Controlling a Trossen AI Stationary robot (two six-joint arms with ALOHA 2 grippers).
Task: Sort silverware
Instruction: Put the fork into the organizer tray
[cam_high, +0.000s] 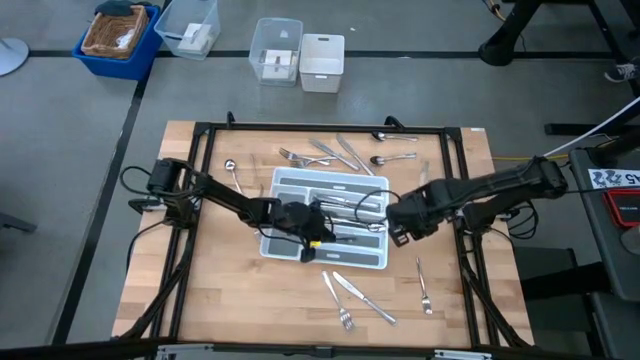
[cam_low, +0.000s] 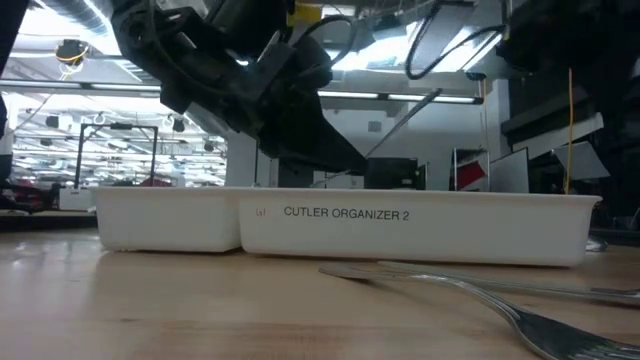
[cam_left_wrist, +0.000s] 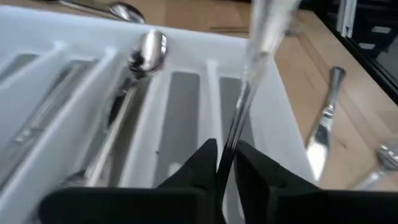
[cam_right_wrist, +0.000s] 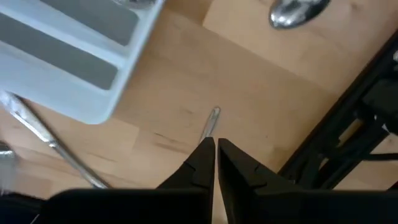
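The white tray (cam_high: 372, 258) with grey compartments lies mid-table and holds some silverware, among it a spoon (cam_left_wrist: 146, 53). My left gripper (cam_high: 312, 238) hangs over the tray's near part, slanting down, shut on a slim silver piece (cam_left_wrist: 249, 74). My right gripper (cam_high: 398, 218) points down just off the tray's right edge, over bare wood, and is shut on nothing; the slim piece (cam_right_wrist: 211, 121) that shows past its tips is a fork on the table. In the low view the left arm (cam_low: 250, 90) reaches down behind the tray's front wall (cam_low: 340, 225). My left gripper pinches the slim shaft (cam_left_wrist: 229, 146) of the piece between its two fingers. The piece runs forward out of the fingers along their line, over the tray's compartments, its wider free end (cam_left_wrist: 268, 28) farthest out and blurred. My right gripper is shut and empty, above this thin piece (cam_right_wrist: 209, 132). The piece lies on the wood below the fingers, its rounded end (cam_right_wrist: 215, 112) showing past their tips, clear of the tray.
Loose silverware lies at the far side (cam_high: 330, 155), a spoon at the left (cam_high: 232, 170), more pieces at the near side (cam_high: 350, 295) and near right (cam_high: 425, 285). A fork (cam_low: 530, 315) lies before the tray. Black frame rails (cam_high: 455, 170) border the table; bins (cam_high: 300, 55) stand beyond it.
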